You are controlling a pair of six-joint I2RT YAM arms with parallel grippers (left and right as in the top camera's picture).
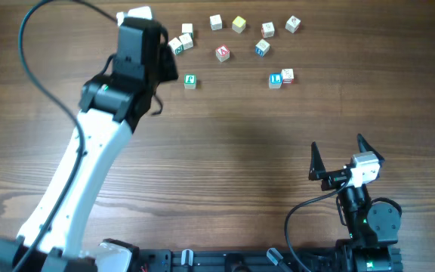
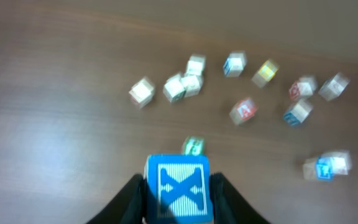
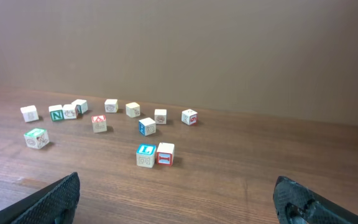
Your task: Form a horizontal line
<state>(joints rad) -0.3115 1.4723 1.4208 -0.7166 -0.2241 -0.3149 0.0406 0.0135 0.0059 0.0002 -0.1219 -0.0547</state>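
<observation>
Wood-grain worktop carries no horizontal line yet: loose cubes scatter ahead of the left end effector, clamped on a blue X cube. Lowering could nudge the green cube just beyond it askew. Opposite, the right end effector gapes wide, empty.

A brown wood-grain table bears scattered loose cubes; 2 touch, a blue-faced cube beside a red-faced cube. A plain beige wall stands behind.

brown wooden table, small letter cubes scattered along far side
</observation>
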